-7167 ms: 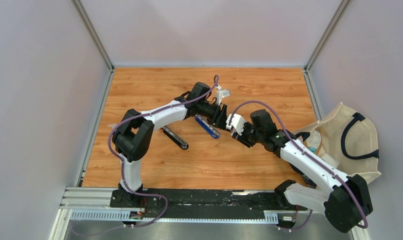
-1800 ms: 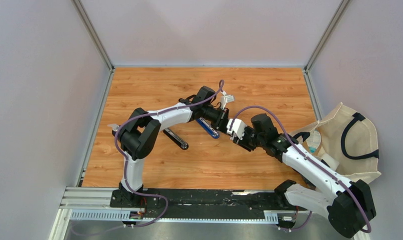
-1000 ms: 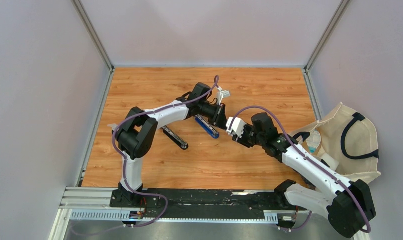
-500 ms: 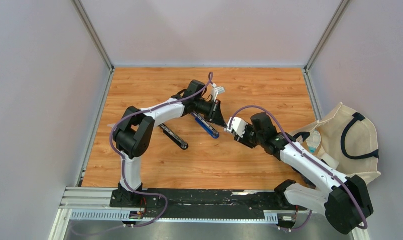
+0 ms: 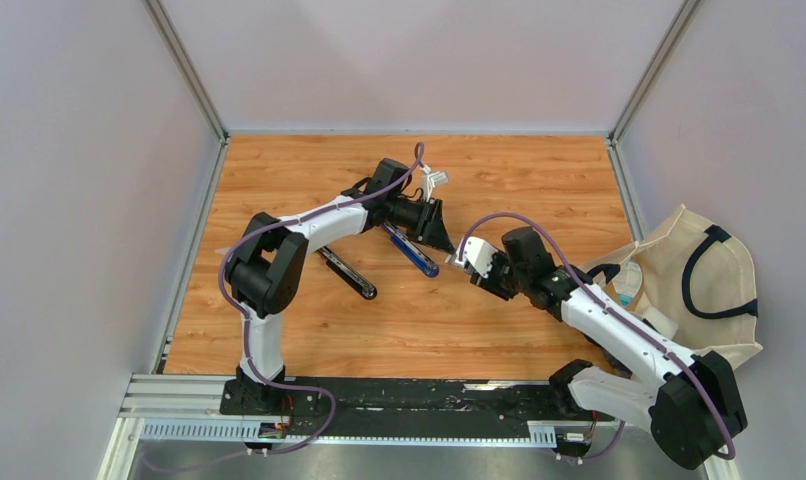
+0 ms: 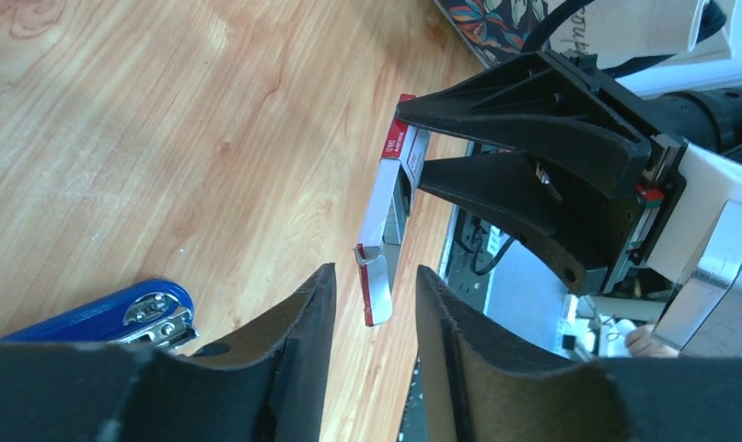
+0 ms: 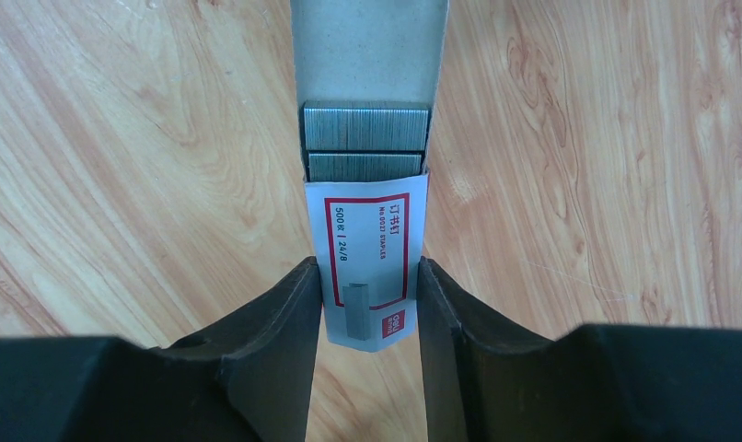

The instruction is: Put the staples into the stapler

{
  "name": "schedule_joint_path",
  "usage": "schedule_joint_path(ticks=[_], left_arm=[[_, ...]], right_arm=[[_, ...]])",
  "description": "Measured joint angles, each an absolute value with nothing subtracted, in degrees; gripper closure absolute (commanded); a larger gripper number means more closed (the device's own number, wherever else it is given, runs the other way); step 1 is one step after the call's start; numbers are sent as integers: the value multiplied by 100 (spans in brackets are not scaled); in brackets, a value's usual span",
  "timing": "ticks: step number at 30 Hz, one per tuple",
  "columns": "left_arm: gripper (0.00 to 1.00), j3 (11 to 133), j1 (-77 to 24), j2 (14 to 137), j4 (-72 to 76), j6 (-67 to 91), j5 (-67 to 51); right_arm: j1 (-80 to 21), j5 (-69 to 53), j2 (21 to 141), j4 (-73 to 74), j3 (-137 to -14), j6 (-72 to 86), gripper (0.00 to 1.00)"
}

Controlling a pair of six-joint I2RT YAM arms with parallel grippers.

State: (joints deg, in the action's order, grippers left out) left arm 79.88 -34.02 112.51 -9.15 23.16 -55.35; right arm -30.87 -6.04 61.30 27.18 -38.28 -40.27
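Note:
My right gripper [image 7: 368, 267] is shut on the small white staple box [image 7: 367, 267] with a red-pink label and holds it above the wood. Its tray is slid out, and grey staple strips [image 7: 365, 138] show in it. In the top view the box [image 5: 476, 252] is held toward my left gripper [image 5: 443, 236]. My left gripper [image 6: 374, 276] is open and empty. The box's open flap [image 6: 375, 287] hangs just beyond its fingertips. The blue stapler [image 5: 412, 250] lies on the table under the left wrist. Its end also shows in the left wrist view [image 6: 119, 318].
A long black part [image 5: 347, 274] lies left of the blue stapler. A cream canvas bag [image 5: 699, 280] with black handles sits off the table's right edge. Grey walls enclose the wooden table [image 5: 309, 170] on three sides.
My left gripper has drawn back slightly left from the box. My right gripper has hardly shifted the box.

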Motion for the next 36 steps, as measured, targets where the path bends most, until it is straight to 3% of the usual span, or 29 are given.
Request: schedule_joint_path(ticks=[3,6,19,36], left_arm=[[35,7988,-3402,11251,-928,2305,-5511],[29,8005,-3402,11253,-1044,2257,-5463],[26,8416,-3048,11212,-2025,1656,-5103],[25,8543,-1518,9974,-3723,191,-4644]], right_arm=[[-3081,-587,6125,2716,-3828,-4021,57],[-3017,-550,6132,2709,-3828,-4010,58],[-2536,71,6506,2853,-3883,-4060,58],[-2536,832,8455,4084,-5264,-4381,59]])
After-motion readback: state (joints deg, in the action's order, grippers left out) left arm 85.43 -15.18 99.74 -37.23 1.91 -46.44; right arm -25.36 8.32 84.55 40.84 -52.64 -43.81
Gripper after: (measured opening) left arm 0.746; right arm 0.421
